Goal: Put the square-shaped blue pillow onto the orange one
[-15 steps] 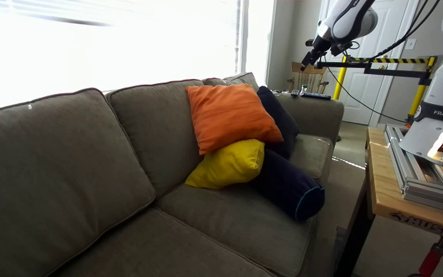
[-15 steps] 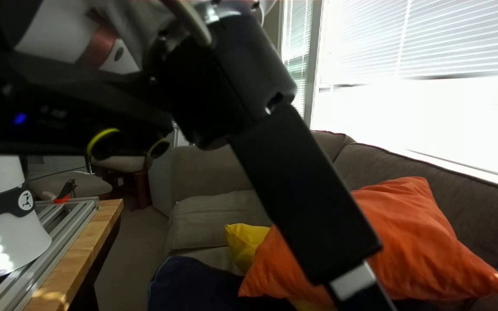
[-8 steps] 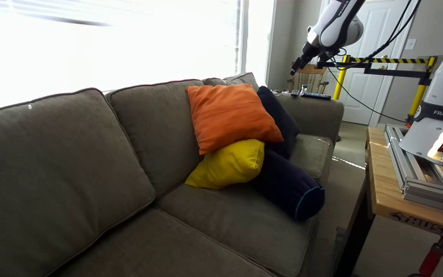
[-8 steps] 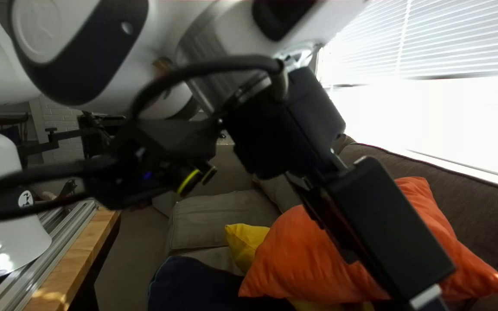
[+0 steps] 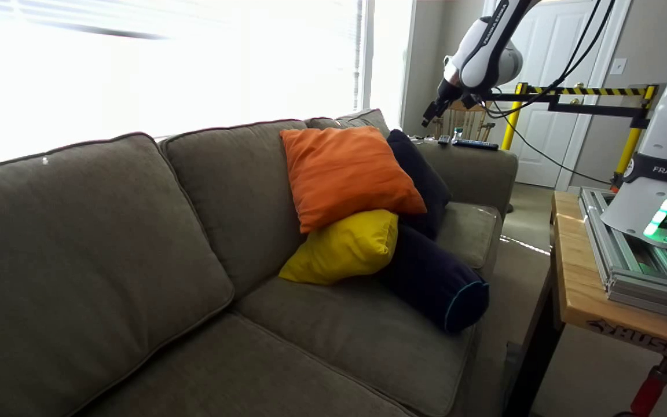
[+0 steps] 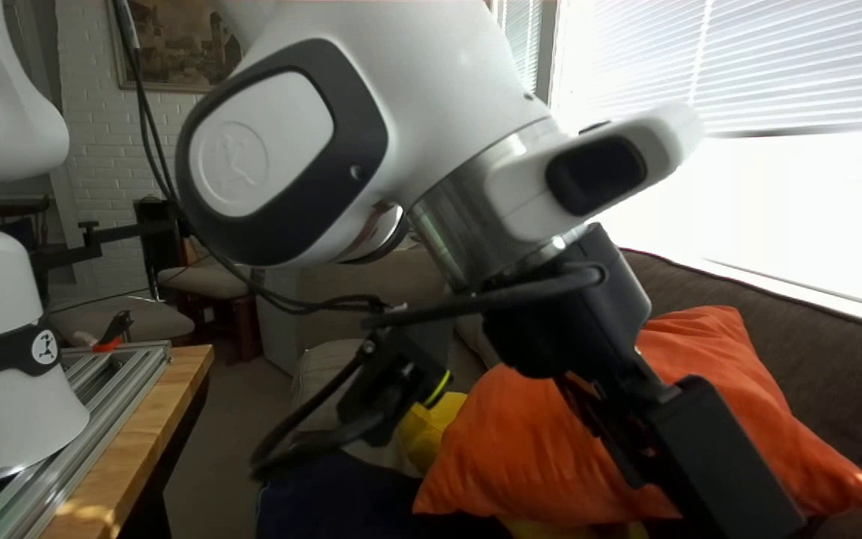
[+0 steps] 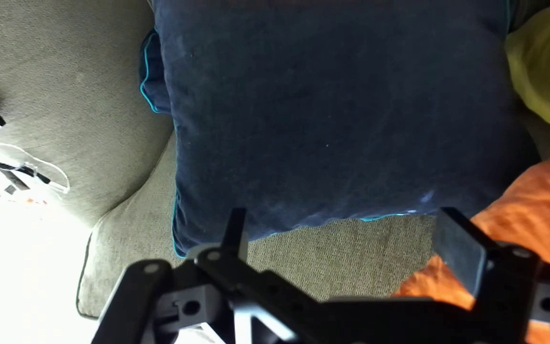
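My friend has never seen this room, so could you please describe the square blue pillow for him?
On the brown-grey sofa, find the armrest bearing a remote control. Between that armrest and the orange pillow is the square blue pillow. It is dark and square, while the dark bolster is cylindrical and the yellow pillow bright.

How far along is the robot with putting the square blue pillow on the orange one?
Done: nothing placed yet; the square blue pillow is beside the orange one, not on it. In hand: likely grasp setup; the open claw points at the blue pillow, gripping nothing. Left: grasping, lifting and laying it on top.
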You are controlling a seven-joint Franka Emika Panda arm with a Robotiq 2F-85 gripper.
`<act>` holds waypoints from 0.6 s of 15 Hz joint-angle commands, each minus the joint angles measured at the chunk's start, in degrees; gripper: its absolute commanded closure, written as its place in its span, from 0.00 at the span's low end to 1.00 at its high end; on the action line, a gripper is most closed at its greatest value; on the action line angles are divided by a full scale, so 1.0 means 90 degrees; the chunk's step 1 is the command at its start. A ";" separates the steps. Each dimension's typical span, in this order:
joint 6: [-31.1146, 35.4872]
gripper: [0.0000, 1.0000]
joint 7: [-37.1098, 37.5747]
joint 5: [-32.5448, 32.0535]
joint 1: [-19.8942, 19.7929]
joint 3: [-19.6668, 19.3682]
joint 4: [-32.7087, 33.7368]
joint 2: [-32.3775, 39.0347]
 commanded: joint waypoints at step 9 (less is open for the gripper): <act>-0.0015 0.00 -0.0106 0.0372 0.0542 -0.0414 0.0595 0.0947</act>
